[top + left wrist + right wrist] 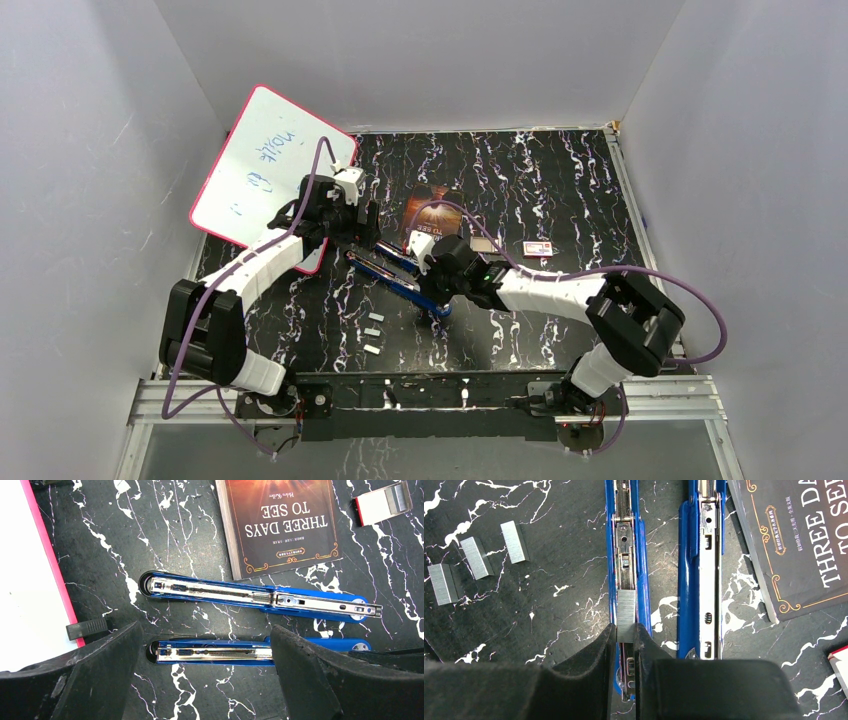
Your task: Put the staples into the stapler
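Beside open stapler (pixel 686 580), book (pixel 804 540), loose staples (pixel 476 557)

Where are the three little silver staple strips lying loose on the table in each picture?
Top external: the loose staple strips sit low in the middle, just below the blue stapler pieces.
Left wrist: not in it.
Right wrist: upper left, left of the blue stapler pieces.
Shared landmark: the blue stapler pieces, in all three views.

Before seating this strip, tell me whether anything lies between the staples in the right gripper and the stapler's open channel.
Nothing visible does. The right gripper holds the staples directly over the open channel of the stapler; the stretch beneath the gripper is hidden.
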`<move>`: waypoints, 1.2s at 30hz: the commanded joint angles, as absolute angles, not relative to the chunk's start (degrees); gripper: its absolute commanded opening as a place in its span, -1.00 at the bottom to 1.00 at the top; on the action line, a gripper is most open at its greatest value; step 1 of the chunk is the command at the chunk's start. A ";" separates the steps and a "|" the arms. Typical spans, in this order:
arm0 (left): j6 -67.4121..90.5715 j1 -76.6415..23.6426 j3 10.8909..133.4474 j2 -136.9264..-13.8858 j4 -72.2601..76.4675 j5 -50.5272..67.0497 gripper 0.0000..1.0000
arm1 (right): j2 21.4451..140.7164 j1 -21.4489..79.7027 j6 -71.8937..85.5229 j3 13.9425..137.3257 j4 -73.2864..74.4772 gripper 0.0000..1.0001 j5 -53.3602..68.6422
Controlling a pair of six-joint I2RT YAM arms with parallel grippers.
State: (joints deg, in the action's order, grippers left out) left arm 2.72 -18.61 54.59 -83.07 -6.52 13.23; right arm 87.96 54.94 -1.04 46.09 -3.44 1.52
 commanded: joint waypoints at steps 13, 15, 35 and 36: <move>2.07 -18.99 55.46 -82.36 -7.56 13.01 0.96 | 88.94 55.39 -1.78 49.96 -1.08 -1.00 0.26; 1.98 -19.00 55.46 -82.35 -7.56 12.95 0.96 | 88.94 55.40 -1.59 50.17 -0.82 -1.00 -0.09; 2.00 -19.06 55.46 -82.45 -7.47 12.95 0.96 | 88.92 55.62 -3.31 51.87 1.64 -1.00 -1.69; 1.94 -19.07 55.46 -82.38 -7.47 12.99 0.96 | 88.90 55.63 -3.39 51.93 1.71 -1.00 -1.75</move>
